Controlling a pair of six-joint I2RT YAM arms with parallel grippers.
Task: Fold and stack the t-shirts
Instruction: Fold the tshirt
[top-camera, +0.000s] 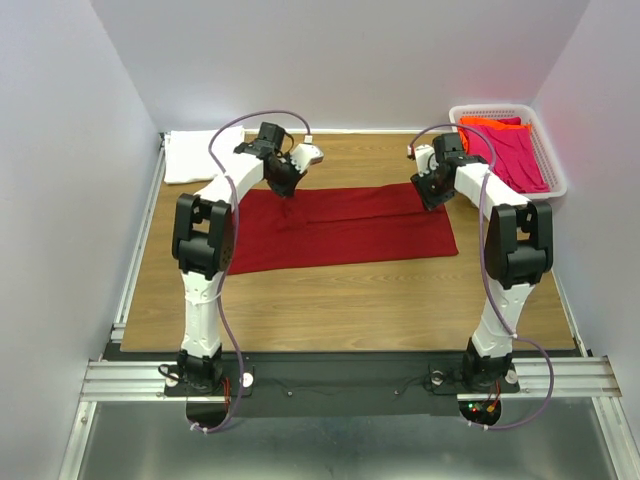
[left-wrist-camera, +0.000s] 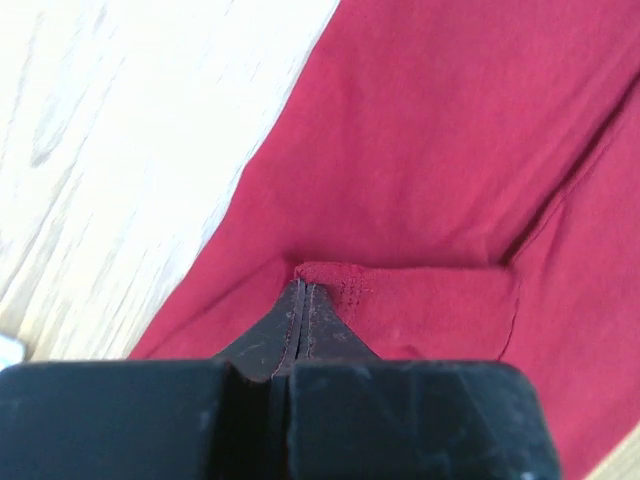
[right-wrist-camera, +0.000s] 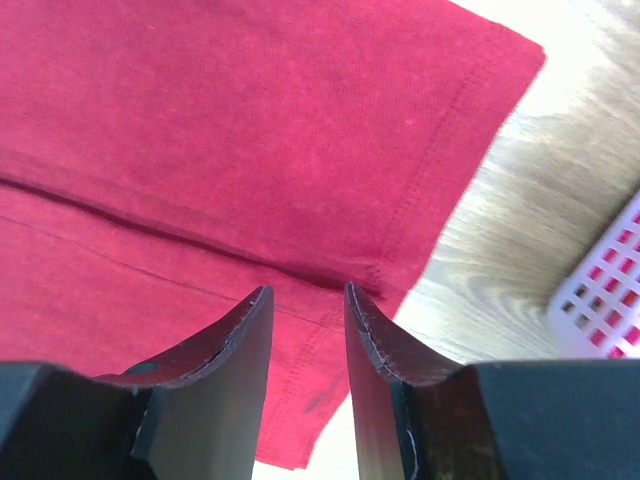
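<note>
A large dark red t-shirt (top-camera: 340, 225) lies folded lengthwise across the middle of the table. My left gripper (top-camera: 287, 190) is shut on a pinch of its cloth near the far left edge; the left wrist view shows the red fabric (left-wrist-camera: 420, 180) caught between the closed tips (left-wrist-camera: 303, 287). My right gripper (top-camera: 432, 198) is open just above the shirt's far right corner; in the right wrist view the hem (right-wrist-camera: 330, 200) lies between the spread fingers (right-wrist-camera: 305, 292). A folded white t-shirt (top-camera: 190, 155) lies at the far left. Pink (top-camera: 515, 155) and orange (top-camera: 492, 124) shirts lie in the basket.
The white plastic lattice basket (top-camera: 553, 165) stands at the far right corner, its wall also visible in the right wrist view (right-wrist-camera: 605, 300). The wooden table (top-camera: 350, 290) ends at side rails and white walls.
</note>
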